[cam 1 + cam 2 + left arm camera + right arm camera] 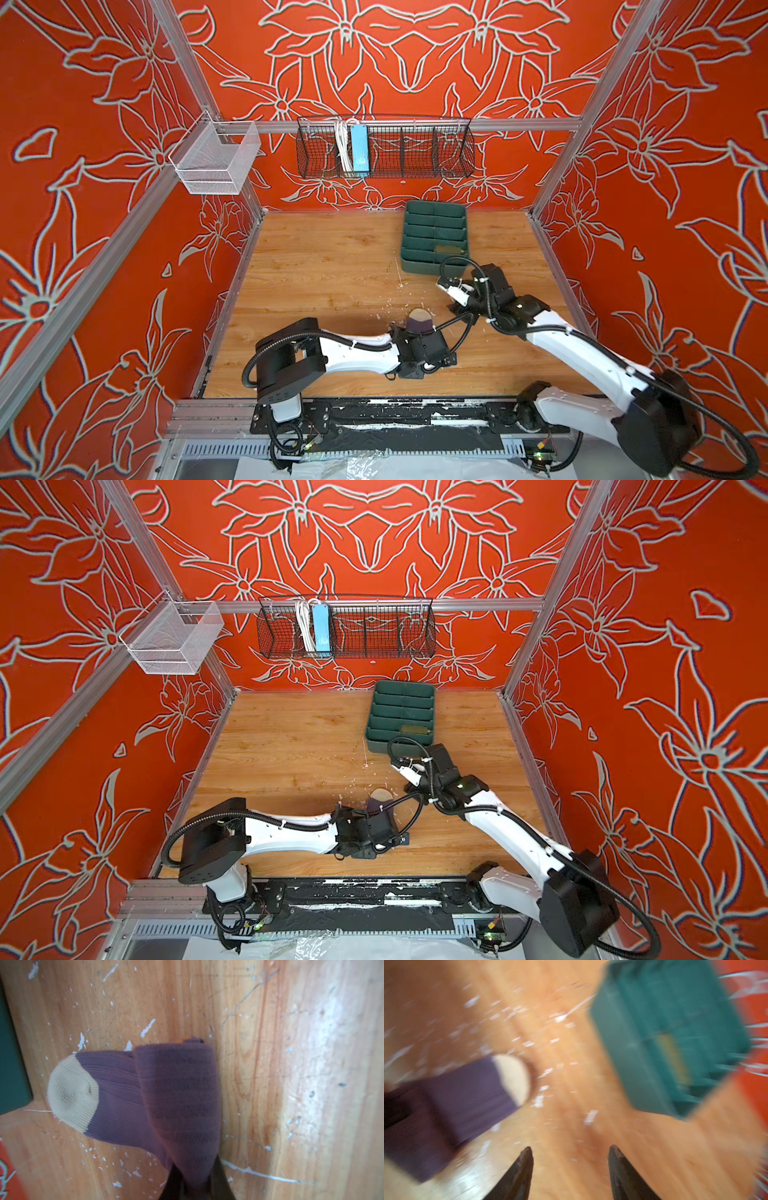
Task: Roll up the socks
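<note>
Left end effector [196,1177] clamped on folded-over cuff end of purple sock [116,1093], toe flat on tabletop [316,266]; roll looks barely begun. Right end effector [571,1151] apart, empty, near green tray [417,266], where olive sock [449,249] seemingly sits already rolled.

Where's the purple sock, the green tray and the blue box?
purple sock [116,1093], left wrist view, ribbed middle part.
green tray [415,266], in a top view, near wall.
blue box [359,147], in a top view, front face.
</note>
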